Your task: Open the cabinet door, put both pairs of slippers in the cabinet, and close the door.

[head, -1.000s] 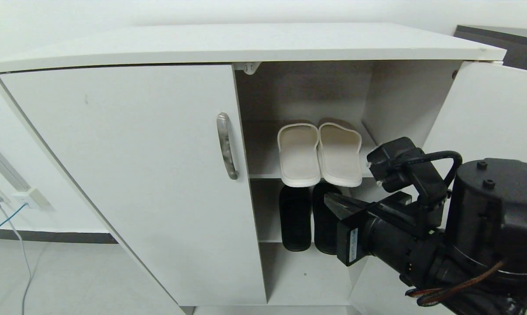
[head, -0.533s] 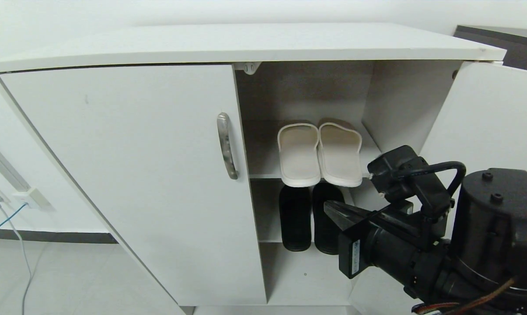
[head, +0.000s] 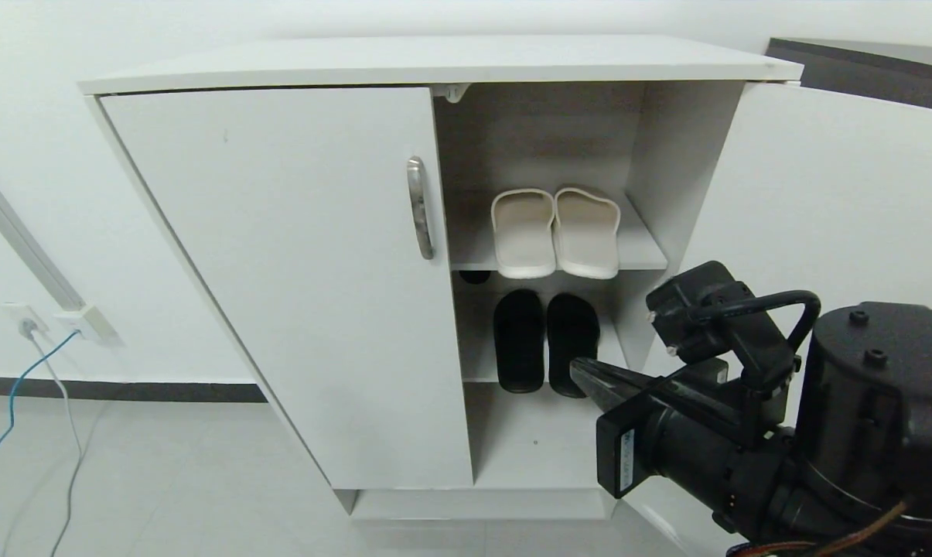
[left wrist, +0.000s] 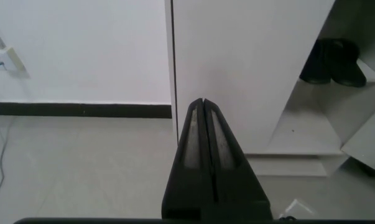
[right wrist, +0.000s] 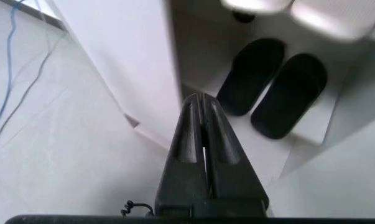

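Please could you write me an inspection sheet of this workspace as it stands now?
Surface: pale tiled floor; the white cabinet stands on it.
Job's things: white slippers on the upper shelf, black slippers on the shelf below; right door open, left door shut.
Clutter: nothing seen.
Tools: left tool shut, holding nothing; right tool shut, holding nothing, before the open side.
Cables: blue and grey cables hang from a wall socket to the floor.
Surroundings: white wall, dark skirting.
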Tool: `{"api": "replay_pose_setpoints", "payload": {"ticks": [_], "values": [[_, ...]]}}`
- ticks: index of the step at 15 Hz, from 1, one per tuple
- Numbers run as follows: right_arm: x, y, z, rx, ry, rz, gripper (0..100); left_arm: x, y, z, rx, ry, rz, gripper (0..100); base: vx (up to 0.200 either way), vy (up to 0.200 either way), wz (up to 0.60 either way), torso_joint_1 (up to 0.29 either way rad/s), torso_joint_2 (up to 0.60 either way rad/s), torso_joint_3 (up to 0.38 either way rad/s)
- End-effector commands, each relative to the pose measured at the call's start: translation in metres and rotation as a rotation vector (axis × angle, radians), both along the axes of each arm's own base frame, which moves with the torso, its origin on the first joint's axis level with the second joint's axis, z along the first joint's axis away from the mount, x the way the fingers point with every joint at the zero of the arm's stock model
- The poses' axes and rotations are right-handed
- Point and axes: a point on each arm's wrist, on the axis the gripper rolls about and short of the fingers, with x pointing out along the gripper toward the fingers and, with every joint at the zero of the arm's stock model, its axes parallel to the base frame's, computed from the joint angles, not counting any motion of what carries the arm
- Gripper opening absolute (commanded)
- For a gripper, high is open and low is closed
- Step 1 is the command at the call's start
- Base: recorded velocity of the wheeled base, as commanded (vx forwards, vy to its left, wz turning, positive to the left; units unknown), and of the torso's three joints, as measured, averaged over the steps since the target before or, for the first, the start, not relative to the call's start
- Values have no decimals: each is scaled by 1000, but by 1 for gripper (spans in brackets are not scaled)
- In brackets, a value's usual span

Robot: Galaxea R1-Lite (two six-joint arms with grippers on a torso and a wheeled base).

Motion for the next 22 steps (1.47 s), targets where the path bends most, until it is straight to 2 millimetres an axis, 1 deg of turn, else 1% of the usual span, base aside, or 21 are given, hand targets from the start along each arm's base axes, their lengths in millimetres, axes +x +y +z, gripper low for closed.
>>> {"api": "replay_pose_setpoints", "payload": {"ticks": [1, 2, 8, 10, 15, 22], "values": [[1, 1, -3, -10, 6, 1, 0, 0, 0, 0, 0, -1, 1, 0, -200, 0, 0, 2, 2, 2], [1, 3, -6, -16, 13, -1, 0, 0, 0, 0, 0, -1, 1, 0, -200, 0, 0, 2, 7, 2], [2, 3, -8, -20, 17, -1, 0, 0, 0, 0, 0, -1, 1, 0, -200, 0, 0, 5, 3, 2], [1, 2, -10, -22, 27, 37, 0, 0, 0, 0, 0, -1, 3, 0, -200, 0, 0, 5, 2, 7], [6, 1, -19, -50, 46, 32, 0, 0, 0, 0, 0, -1, 4, 0, 0, 0, 0, 0, 0, 0], [7, 0, -22, -60, 53, 30, 0, 0, 0, 0, 0, -1, 4, 0, 0, 0, 0, 0, 0, 0]]}}
